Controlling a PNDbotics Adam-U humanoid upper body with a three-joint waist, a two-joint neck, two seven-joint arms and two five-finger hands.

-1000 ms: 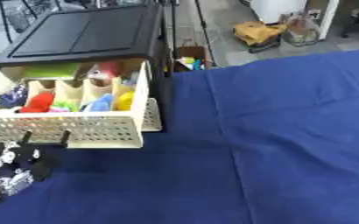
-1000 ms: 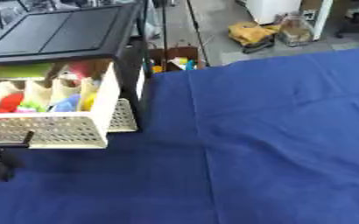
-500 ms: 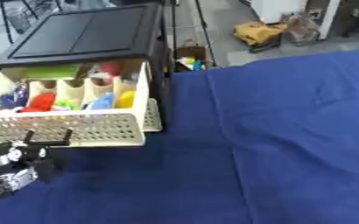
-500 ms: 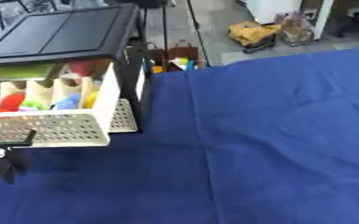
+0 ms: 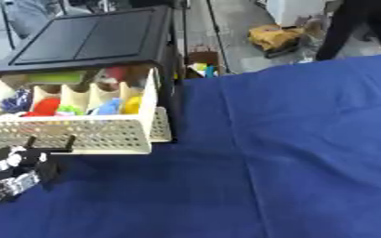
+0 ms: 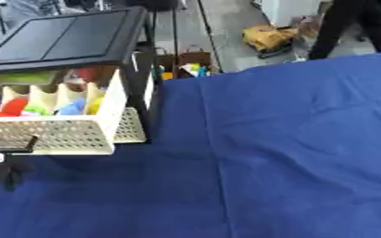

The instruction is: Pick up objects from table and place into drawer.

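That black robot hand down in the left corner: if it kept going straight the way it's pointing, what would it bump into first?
Most likely the black handle on the front of the open cream drawer. The left hand points up toward it from just below, fingers curled. How near they are in depth is hard to judge.

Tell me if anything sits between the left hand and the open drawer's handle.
Nothing visible does. The left hand is up at the front of the cream drawer, whose black handle sticks out toward it.
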